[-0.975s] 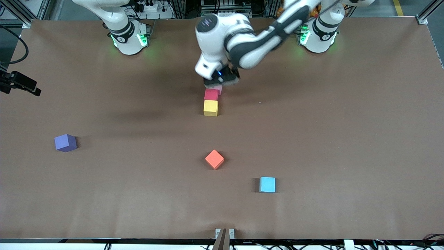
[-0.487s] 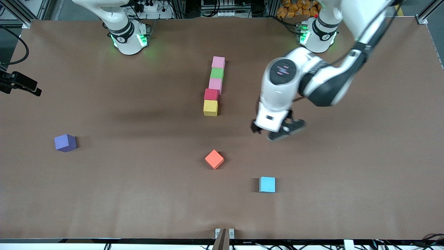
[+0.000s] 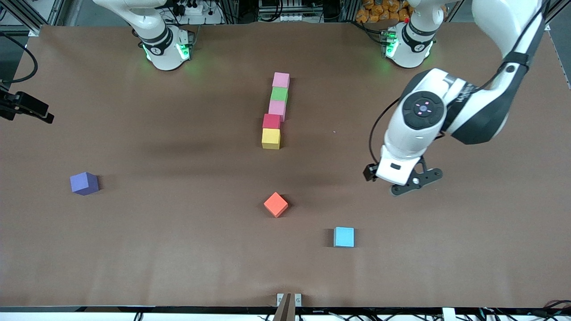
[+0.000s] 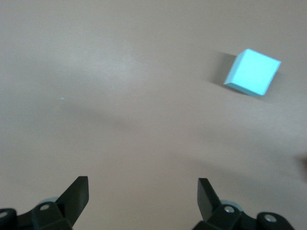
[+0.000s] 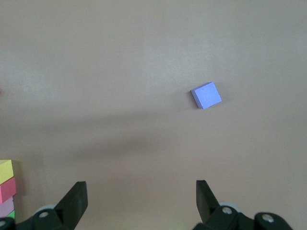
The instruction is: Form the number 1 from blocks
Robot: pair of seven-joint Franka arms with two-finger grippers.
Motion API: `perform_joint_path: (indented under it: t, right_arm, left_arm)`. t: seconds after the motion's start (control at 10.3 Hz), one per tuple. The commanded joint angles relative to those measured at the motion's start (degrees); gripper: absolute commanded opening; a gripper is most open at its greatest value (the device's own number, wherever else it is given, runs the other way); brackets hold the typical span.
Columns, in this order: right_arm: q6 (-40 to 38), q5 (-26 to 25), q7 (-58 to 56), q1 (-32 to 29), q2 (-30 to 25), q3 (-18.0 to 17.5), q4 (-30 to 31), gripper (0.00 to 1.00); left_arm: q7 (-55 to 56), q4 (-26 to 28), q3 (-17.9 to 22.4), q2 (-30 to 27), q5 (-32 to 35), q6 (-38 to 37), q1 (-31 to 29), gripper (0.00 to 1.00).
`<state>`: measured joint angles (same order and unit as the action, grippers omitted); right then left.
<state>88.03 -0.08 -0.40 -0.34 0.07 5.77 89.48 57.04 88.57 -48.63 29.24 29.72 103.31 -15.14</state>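
Five blocks lie in one touching line at mid-table. From the robots' bases toward the camera they run pink block [image 3: 280,80], green block [image 3: 279,94], second pink block [image 3: 276,108], red block [image 3: 271,121], yellow block [image 3: 271,138]; the red and yellow ones sit slightly offset toward the right arm's end. My left gripper [image 3: 399,182] [image 4: 143,196] hangs open and empty over bare table, well toward the left arm's end from the line. The right wrist view shows my right gripper [image 5: 141,199], open and empty above the table, with the yellow block [image 5: 5,171] and red block [image 5: 7,189] at that picture's edge.
A purple cube [image 3: 84,183] [image 5: 206,95] sits toward the right arm's end. An orange cube [image 3: 275,204] lies nearer the camera than the line. A light blue cube [image 3: 344,236] [image 4: 253,72] lies nearer still. The right arm waits, raised by its base.
The left arm has swung away from over the block line toward its own end of the table, uncovering the far pink, green and second pink blocks. The blocks have not moved.
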Motion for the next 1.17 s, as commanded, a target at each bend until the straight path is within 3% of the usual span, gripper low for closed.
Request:
perform_joint_path:
  t: [0.0,0.29,0.58,1.07]
  right_arm:
    - [-0.8,0.4,-0.3,-0.4,0.3,-0.4,-1.2,1.0]
    - [-0.8,0.4,-0.4,-0.4,0.3,-0.4,-1.2,1.0]
    - [-0.8,0.4,-0.3,-0.4,0.3,-0.5,-1.2,1.0]
    - [-0.8,0.4,-0.4,-0.4,0.3,-0.5,-1.3,1.0]
  left_arm:
    - [-4.8,2.2,4.2,-4.0,-2.9,-1.0,1.5,1.0]
    - [-20.0,4.5,24.2,-12.5,-14.8,0.4,13.7,1.0]
    - [-31.4,8.6,37.9,-21.7,-23.8,1.0,19.9,1.0]
    - [-44.7,6.7,42.9,-31.1,-27.7,-6.5,17.7,1.0]
